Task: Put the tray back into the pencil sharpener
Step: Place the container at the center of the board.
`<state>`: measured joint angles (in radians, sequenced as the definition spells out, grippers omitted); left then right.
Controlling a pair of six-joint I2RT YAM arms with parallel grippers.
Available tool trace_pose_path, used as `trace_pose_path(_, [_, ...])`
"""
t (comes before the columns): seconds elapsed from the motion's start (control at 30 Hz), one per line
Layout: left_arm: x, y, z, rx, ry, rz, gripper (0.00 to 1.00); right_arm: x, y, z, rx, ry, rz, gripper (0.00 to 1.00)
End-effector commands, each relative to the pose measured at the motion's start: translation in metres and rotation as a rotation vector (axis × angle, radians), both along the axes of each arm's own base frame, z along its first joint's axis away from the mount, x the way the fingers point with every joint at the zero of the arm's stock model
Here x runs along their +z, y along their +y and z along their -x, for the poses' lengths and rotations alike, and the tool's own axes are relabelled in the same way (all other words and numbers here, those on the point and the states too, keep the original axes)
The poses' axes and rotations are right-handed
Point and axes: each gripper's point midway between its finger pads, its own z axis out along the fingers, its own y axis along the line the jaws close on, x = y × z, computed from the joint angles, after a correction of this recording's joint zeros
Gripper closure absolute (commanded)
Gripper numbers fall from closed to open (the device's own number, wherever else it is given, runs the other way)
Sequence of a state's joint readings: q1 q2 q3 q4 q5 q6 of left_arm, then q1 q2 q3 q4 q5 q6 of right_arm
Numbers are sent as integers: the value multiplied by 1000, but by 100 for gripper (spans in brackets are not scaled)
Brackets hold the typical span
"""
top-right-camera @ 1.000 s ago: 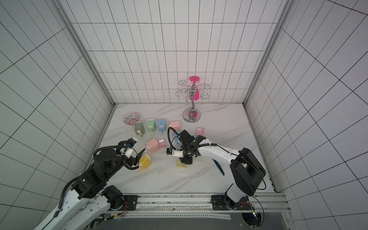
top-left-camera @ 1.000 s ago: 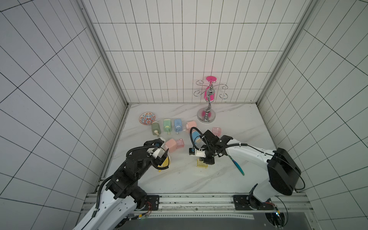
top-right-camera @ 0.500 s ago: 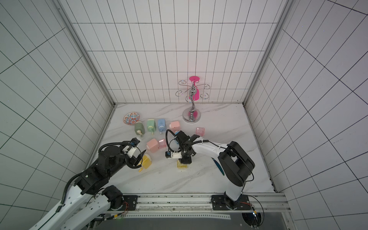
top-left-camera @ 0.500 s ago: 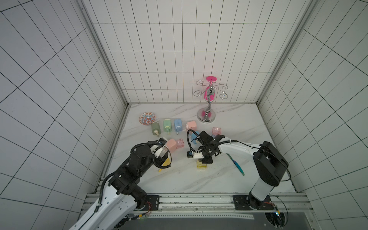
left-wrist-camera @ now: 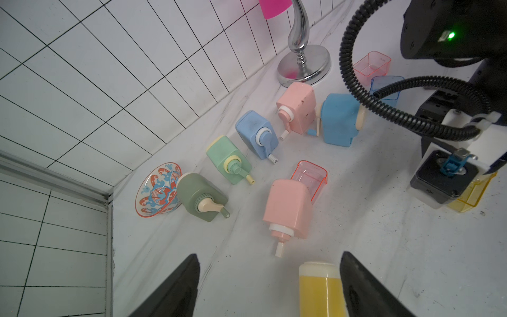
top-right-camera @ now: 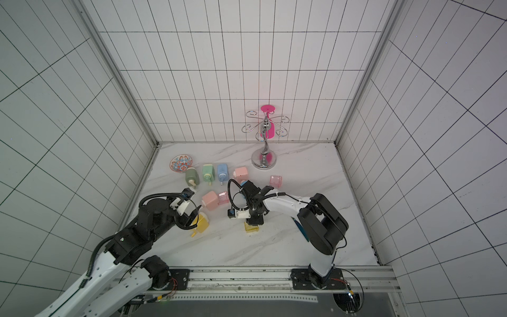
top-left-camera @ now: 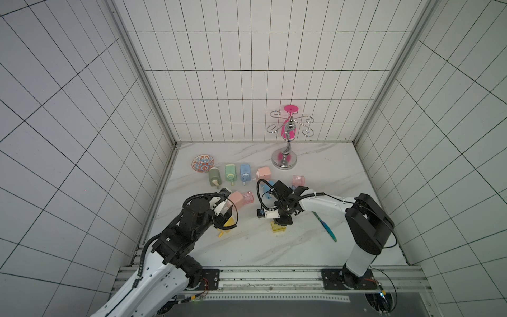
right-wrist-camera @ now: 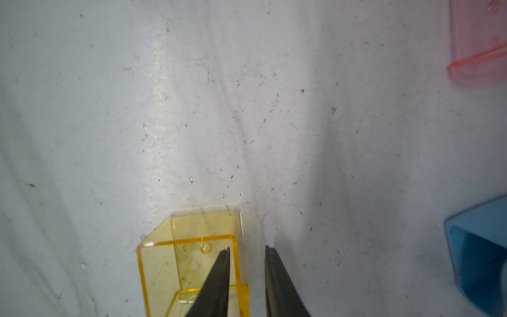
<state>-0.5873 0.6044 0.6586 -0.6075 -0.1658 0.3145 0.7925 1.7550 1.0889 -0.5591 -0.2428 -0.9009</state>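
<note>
Evidently letting go, the right gripper (right-wrist-camera: 247,255) is straddling one wall of the yellow tray (right-wrist-camera: 189,260), jaws slightly apart, clamping nothing. The tray is lying apart from the yellow pencil sharpener (left-wrist-camera: 321,291), which the wide-open left gripper (left-wrist-camera: 270,274) is bracketing. Next probably: moving off that wall.

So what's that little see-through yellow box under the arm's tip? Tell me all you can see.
The yellow tray is a small box of clear yellow plastic, open on one side, with one bevelled corner and a small round hole in a wall. It lies empty on the white table. The right end effector straddles one wall, jaws slightly apart.
</note>
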Motion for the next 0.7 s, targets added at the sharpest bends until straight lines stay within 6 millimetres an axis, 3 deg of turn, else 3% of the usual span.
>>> trace_pose_path(0.0, [17,0,-3,7,-30,2,18,10,1,3,1,-9,-22,68])
trace_pose_path(0.1, [17,1,-5,8,-27,-16,18,26,5,5,-16,-10,-73,63])
trace_pose_path(0.23, [13,-1,-7,-5,3,-55,15,72,14,8,-61,-56,-237,61])
trace_pose_path(0.33, [3,-7,-2,-54,70,-86,14,105,15,-3,-193,-155,-391,61])
trace_pose_path(0.43, [-17,-13,6,-107,166,-127,13,132,3,-18,-411,-255,-557,60])
trace_pose_path(0.5, [-27,-17,8,-126,207,-156,13,141,-10,-21,-546,-274,-644,61])
trace_pose_path(0.67, [-53,-16,6,-118,287,-276,10,138,-37,-9,-753,-211,-725,61])
